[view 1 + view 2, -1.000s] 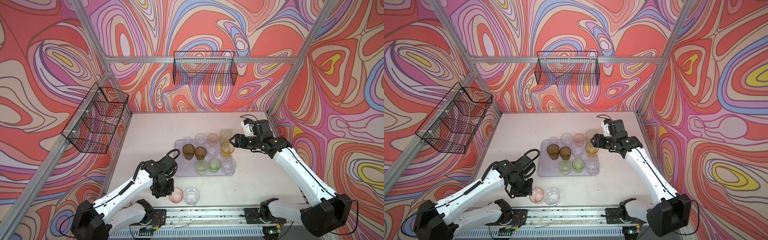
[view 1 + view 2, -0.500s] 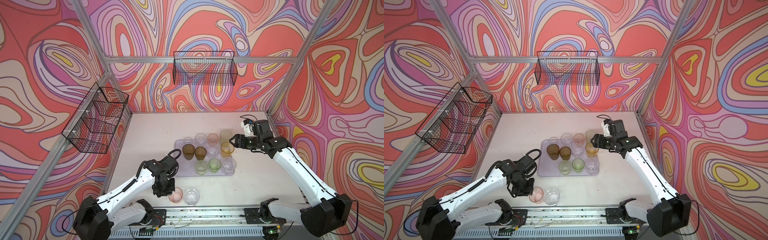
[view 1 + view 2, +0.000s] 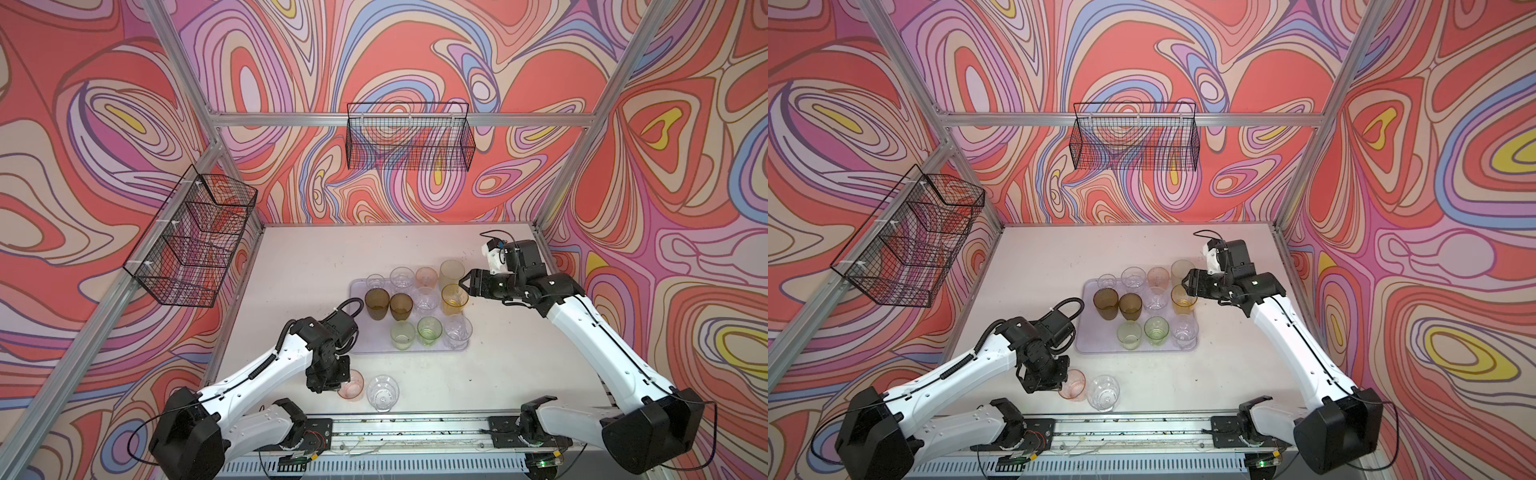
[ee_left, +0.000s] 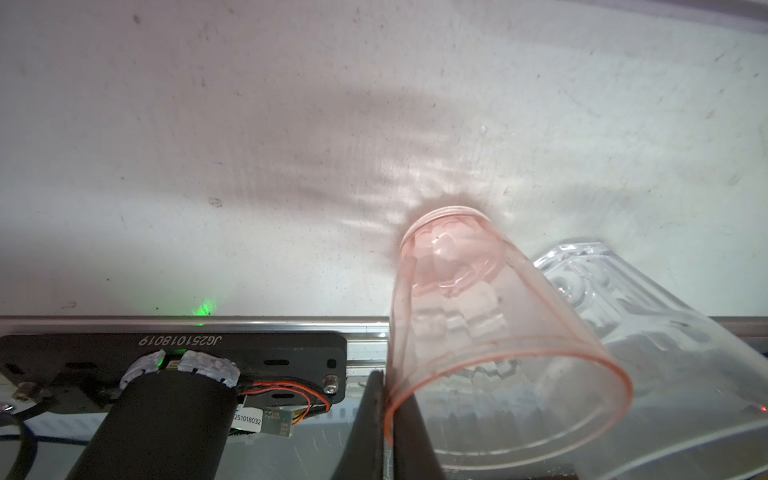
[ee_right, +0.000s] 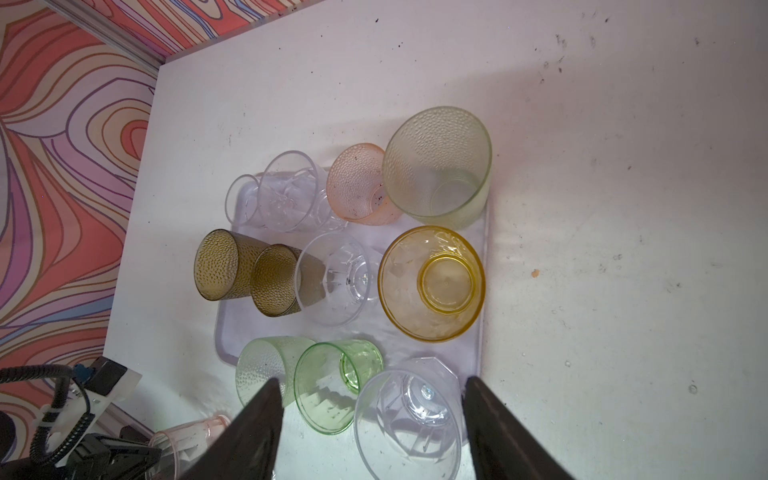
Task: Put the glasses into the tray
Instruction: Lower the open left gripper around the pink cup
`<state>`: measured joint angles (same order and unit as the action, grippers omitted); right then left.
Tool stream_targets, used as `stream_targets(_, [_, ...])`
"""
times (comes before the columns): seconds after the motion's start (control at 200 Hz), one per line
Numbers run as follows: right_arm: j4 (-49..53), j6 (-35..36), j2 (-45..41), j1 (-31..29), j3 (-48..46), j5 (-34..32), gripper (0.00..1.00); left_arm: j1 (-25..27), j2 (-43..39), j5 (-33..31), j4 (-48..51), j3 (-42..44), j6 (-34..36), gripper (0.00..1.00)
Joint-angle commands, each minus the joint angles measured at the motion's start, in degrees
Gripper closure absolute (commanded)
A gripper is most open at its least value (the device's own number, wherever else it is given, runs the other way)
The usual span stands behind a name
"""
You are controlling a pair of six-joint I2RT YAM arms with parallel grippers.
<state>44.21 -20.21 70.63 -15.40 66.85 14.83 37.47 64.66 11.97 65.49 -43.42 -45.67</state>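
Low centre of both top views, off the tray: pink glass (image 3: 353, 388) (image 3: 1073, 385) stands on the white table (image 3: 311, 270) near its front edge, with a patterned clear glass (image 3: 382, 392) just beside it on the right.
Left gripper: left gripper (image 4: 390, 428) is closed on the pink glass's rim. In the wrist view the thin wall runs between the two dark fingers (image 4: 368, 432).
Tray: lilac tray (image 3: 370, 338) lies flat at mid-table, above the pink glass in frame and apart from it.
Back row on tray: small clear tumbler (image 3: 374, 281), wider clear tumbler (image 3: 401, 277), textured pink tumbler (image 3: 426, 276), tall yellow-green glass (image 3: 452, 272).
Middle row: two olive-brown glasses (image 3: 377, 303), a faceted clear cup (image 3: 426, 300), yellow glass (image 3: 454, 298).
Front row: pale green glass (image 3: 402, 336), bright green glass (image 3: 429, 330), angular clear glass (image 3: 458, 332).
Right gripper: right gripper (image 3: 463, 286) hangs at the tray's right edge, just beside the yellow glass's rim, jaws wide apart. Whether a tip touches that rim, I cannot tell.
Walls: black wire baskets (image 3: 409, 137) hang at upper centre and at left.
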Motion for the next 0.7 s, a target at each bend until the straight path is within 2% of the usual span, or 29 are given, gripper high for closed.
stream_targets(0.0, [0.2, 0.6, -0.5, 0.2, 1.3, -0.1, 0.3, 0.2, -0.1, -1.2, 3.5, -1.9, -0.5, 0.96])
stream_targets(0.696, [1.2, 0.7, -1.4, 0.2, 1.4, -1.3, 0.3, 0.2, 3.2, -4.4, 9.9, -10.7, 2.9, 1.0])
